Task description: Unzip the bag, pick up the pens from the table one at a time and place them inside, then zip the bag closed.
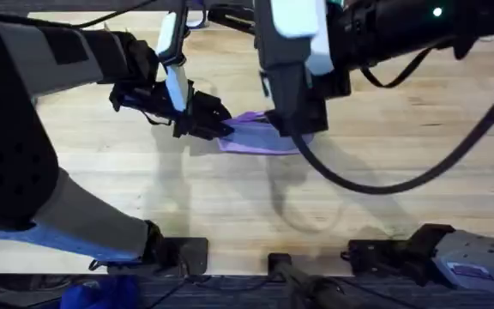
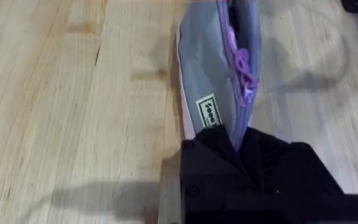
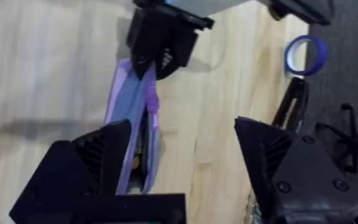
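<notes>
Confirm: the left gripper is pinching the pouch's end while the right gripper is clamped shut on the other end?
Not quite. The left gripper does pinch the end of the pouch, but the right wrist view shows the right gripper open, fingers spread wide over the other end.

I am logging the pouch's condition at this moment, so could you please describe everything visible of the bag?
The bag is a small lavender fabric pouch with a grey side panel, a small label and a purple zipper pull. It lies on the table mid-workspace. The left pincer is shut on one end; the open right pincer hangs over the other, where the top gapes slightly.
</notes>
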{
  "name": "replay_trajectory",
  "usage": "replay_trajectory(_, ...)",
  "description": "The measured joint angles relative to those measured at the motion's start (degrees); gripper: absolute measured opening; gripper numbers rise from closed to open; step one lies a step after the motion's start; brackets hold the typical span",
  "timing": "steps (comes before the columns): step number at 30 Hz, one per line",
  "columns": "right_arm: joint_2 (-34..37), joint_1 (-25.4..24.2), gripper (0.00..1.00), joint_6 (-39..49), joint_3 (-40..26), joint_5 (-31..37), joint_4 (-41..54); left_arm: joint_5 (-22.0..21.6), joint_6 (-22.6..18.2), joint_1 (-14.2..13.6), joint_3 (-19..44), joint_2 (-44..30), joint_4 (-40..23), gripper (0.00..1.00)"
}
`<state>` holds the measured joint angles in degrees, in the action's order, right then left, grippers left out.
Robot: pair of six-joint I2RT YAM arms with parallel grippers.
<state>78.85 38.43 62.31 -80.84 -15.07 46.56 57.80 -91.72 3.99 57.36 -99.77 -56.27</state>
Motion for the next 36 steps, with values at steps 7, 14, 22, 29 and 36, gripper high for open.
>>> replay_trajectory(7,0.0,0.62,0.996,1.2,0.0,-2.69,3.96,0.0,0.0,0.0,0.0,0.0,0.0,0.043)
replay_trajectory(14,0.03,0.91,0.996,1.33,0.0,-7.28,4.29,0.0,0.0,0.0,0.0,0.0,0.0,0.043)
replay_trajectory(22,5.83,0.95,0.996,1.41,-0.35,-8.39,3.37,0.0,0.0,0.0,0.0,0.0,0.0,0.043)
replay_trajectory(29,9.57,0.95,0.995,1.41,-0.35,-8.39,2.93,0.0,0.0,0.0,0.0,0.0,0.0,0.043)
replay_trajectory(36,12.51,0.95,0.996,1.41,-0.35,-7.66,2.87,0.0,0.0,0.0,0.0,0.0,-0.01,0.043)
